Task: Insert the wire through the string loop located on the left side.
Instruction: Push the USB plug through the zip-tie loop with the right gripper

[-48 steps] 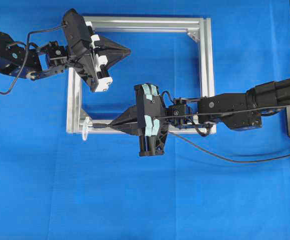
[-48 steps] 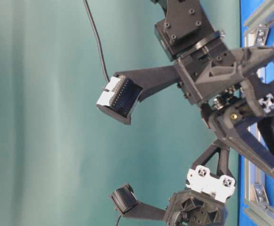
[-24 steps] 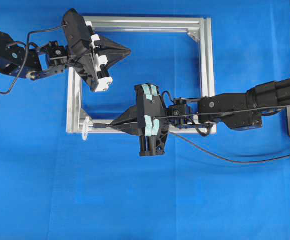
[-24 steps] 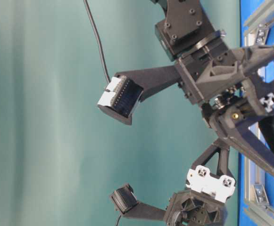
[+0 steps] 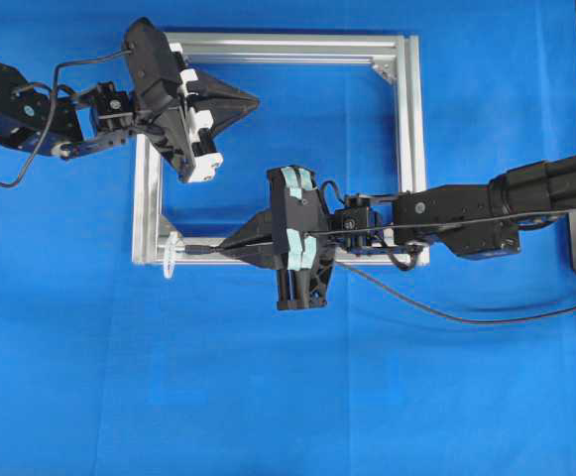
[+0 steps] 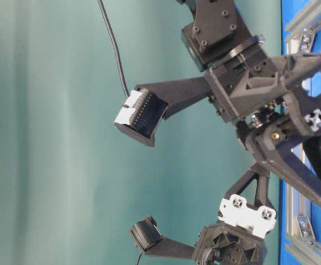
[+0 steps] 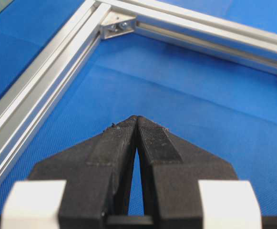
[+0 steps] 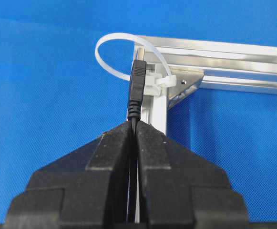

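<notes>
While the right gripper (image 8: 133, 125) pinches the wire (image 8: 138, 86), the frame (image 8: 214, 52) flanks the string loop (image 8: 114, 40).

Left wrist-mounted view. The left gripper (image 7: 137, 123) fills the near foreground, its two black fingers (image 7: 113, 148) pressed together at the tips, nothing between them; white blocks (image 7: 32, 204) flank their bases. Beneath lies a blue cloth (image 7: 200, 95). The aluminium frame (image 7: 43, 76) runs from the near left to a far corner bracket (image 7: 115, 27), then continues rightward along the far side.
</notes>
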You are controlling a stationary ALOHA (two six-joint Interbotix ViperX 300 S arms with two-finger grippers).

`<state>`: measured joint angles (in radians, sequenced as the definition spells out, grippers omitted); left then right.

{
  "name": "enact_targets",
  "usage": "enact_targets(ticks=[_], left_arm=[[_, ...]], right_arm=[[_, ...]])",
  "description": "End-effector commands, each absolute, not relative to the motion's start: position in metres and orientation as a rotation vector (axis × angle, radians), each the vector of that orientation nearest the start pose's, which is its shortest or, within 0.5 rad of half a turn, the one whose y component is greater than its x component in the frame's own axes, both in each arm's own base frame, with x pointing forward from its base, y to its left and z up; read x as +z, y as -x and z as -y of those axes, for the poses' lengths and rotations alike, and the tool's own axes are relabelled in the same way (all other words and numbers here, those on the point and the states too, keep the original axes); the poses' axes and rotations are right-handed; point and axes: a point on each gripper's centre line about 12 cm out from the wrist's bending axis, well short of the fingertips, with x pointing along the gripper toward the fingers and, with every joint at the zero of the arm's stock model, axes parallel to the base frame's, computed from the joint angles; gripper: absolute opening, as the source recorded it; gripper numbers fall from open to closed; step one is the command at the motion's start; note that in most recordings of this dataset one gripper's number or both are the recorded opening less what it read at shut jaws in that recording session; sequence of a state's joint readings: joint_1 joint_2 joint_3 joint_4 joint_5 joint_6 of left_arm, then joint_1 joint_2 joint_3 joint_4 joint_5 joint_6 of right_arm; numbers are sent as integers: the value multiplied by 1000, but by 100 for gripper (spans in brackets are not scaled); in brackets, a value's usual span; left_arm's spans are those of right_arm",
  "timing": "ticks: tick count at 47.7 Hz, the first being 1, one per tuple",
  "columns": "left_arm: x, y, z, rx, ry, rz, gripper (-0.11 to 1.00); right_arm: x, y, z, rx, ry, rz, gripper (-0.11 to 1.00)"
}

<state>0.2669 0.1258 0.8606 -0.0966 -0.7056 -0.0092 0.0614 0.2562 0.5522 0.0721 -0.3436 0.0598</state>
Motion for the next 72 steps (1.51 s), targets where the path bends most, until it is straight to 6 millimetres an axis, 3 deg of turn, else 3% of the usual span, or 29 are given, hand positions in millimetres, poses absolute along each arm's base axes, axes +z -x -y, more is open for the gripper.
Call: enact_targets(ticks=[1,24,72], left_arm=[[149,-361,-106,336,102,-225,0],[149,-361,-106,336,102,-225,0],[145,-355,-105,339,106,-240,0]], right_arm=[[147,-451,-23,7,-107,-425,-4],[136,-452,-24,5,-107,-450,-4],[136,-497,-26,9,-108,-393,-4]])
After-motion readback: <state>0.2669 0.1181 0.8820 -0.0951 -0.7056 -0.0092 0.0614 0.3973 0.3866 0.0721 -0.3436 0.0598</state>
